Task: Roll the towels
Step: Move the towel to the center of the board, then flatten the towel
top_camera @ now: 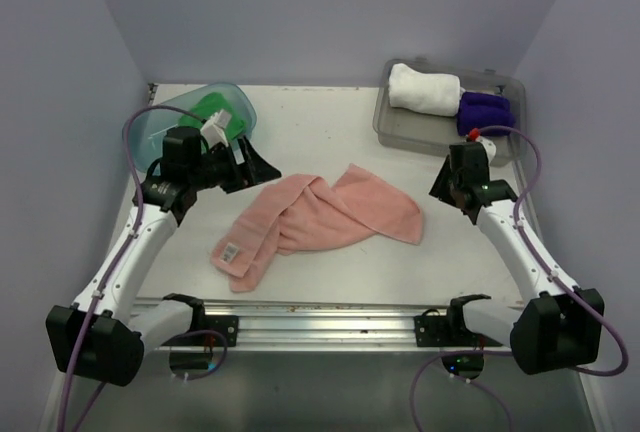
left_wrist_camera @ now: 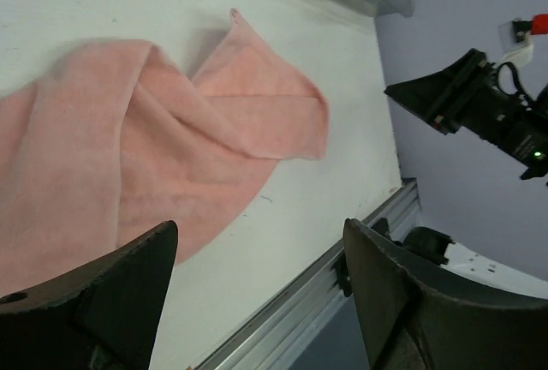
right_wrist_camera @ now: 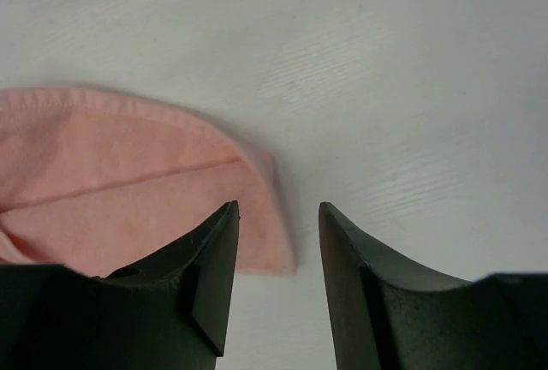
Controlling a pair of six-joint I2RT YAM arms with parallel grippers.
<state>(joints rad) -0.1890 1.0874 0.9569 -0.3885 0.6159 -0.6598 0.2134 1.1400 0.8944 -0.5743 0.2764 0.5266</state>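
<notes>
Your tray (top_camera: pixel 388 120), far right corner: white towel (top_camera: pixel 424 89), purple towel (top_camera: pixel 485 112); tub (top_camera: pixel 238 102): green towel (top_camera: pixel 212 107); pink towel (top_camera: pixel 320 217) lies central; left claw (left_wrist_camera: pixel 261 229), right claw (right_wrist_camera: pixel 279 209) apart, empty.

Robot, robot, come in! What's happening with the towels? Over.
Left gripper open, empty. Right gripper open, empty. Pink towel unrolled, crumpled between them. Nothing blocking it.

The pink towel (left_wrist_camera: pixel 128 139) lies loosely folded on the table (left_wrist_camera: pixel 342 87); the left gripper (left_wrist_camera: pixel 259 229) holds nothing, its jaws spread wide.
</notes>
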